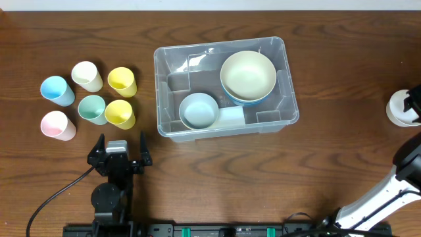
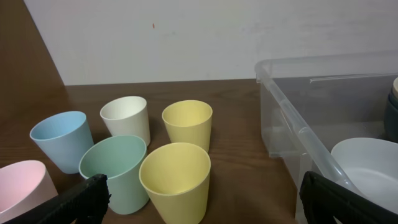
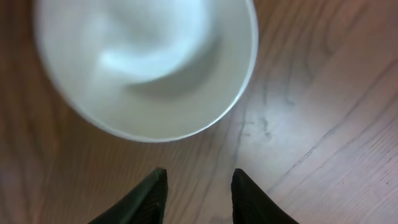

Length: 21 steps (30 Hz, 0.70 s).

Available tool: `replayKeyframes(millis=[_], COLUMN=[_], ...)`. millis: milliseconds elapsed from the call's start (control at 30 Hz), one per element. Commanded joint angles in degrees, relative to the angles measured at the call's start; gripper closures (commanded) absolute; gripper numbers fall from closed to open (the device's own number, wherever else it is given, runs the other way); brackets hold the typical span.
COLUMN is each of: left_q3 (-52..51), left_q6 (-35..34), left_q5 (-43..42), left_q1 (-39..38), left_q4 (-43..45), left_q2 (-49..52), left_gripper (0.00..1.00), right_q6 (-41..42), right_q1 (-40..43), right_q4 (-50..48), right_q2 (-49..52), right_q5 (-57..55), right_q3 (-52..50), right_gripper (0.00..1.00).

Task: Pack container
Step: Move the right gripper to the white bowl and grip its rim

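Observation:
The container (image 1: 217,43) is a large clear bin in the middle of the table, also at the right of the left wrist view (image 2: 292,118). It holds a cream bowl (image 1: 248,74) stacked on a blue one and a pale blue bowl (image 1: 198,110). My left gripper (image 1: 120,150) stands wide open near the front edge, empty, facing a yellow cup (image 2: 175,180). At the far right edge, my right gripper (image 3: 199,174) is open with only table between its fingers, just short of a white bowl (image 3: 146,62), which the overhead view shows too (image 1: 400,108).
Several pastel cups stand left of the bin: blue (image 1: 56,90), cream (image 1: 87,76), two yellow (image 1: 122,81), green (image 1: 93,108) and pink (image 1: 56,124). A black cable (image 1: 52,197) trails from the left arm's gripper end.

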State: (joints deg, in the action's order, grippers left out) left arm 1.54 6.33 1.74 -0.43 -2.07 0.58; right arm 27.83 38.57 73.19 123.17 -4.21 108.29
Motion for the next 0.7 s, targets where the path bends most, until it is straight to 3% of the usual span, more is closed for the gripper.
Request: replayKeyframes(millis=[0,333,667], left_q3=[-1.3,-1.3,-1.3], left_q6=[1.0,1.0,1.0], left_q5=[1.3,1.3,1.3], left_q1=[0.2,0.2,0.3], left_q4=[-1.9,-1.9,-1.9], left_q2=[-0.3,-0.3,-0.3], left_gripper=[0.02,0.02,0.02], right_q6=[4.7,1.8,-2.8], right_q1=[2.6,7.7,7.2], right_q4=[-0.9,-6.9,-13.8], right_q2=[-0.2,-0.2,-0.2], right_q5=[-2.0,-0.7,5.3], right_q3=[-2.9,-7.4,-10.3], right_gripper=[0.66,0.63,0.63])
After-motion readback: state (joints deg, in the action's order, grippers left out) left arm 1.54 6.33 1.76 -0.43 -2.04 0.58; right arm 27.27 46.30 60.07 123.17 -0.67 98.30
